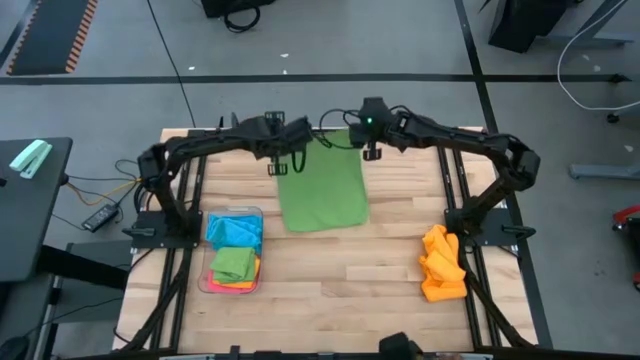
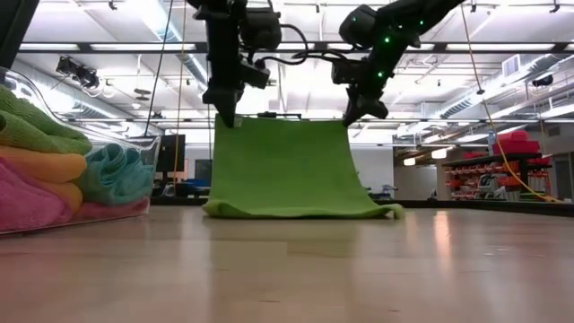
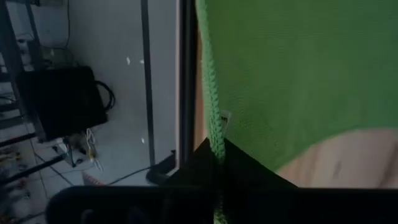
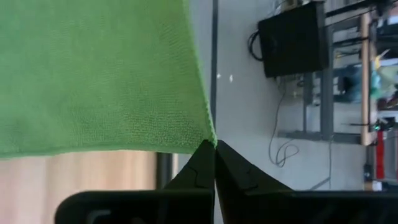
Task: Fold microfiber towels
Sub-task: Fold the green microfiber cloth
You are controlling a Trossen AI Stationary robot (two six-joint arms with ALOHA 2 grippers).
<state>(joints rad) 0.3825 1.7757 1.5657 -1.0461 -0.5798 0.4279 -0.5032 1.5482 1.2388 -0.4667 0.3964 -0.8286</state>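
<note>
A green microfiber towel [image 1: 322, 192] hangs spread between my two grippers over the far middle of the table, and its lower edge [image 2: 300, 211] lies on the wood. My left gripper [image 1: 278, 162] is shut on the towel's upper left corner, and my right gripper [image 1: 370, 150] is shut on its upper right corner. In the low view the left gripper [image 2: 226, 117] and the right gripper [image 2: 352, 117] hold the top edge about level. A loose pile of orange towels [image 1: 442, 262] lies at the right. My left gripper pinches the towel's upper left corner [image 3: 215, 134] between its two fingers, slanting down. The cloth hangs below it, fairly flat, with its lower edge on the table. My right gripper pinches the upper right corner [image 4: 208, 138] between its two fingertips [image 4: 200, 163], also slanting down from the right. The towel hangs from it, spread toward the other gripper, bottom end resting on the wood.
A clear plastic tray [image 1: 258, 212] at the near left holds folded blue, green, orange and pink towels [image 1: 232, 262]. It shows in the low view as the tray [image 2: 134, 144] at the left. Bare wood [image 1: 350, 290] lies in front of the green towel.
</note>
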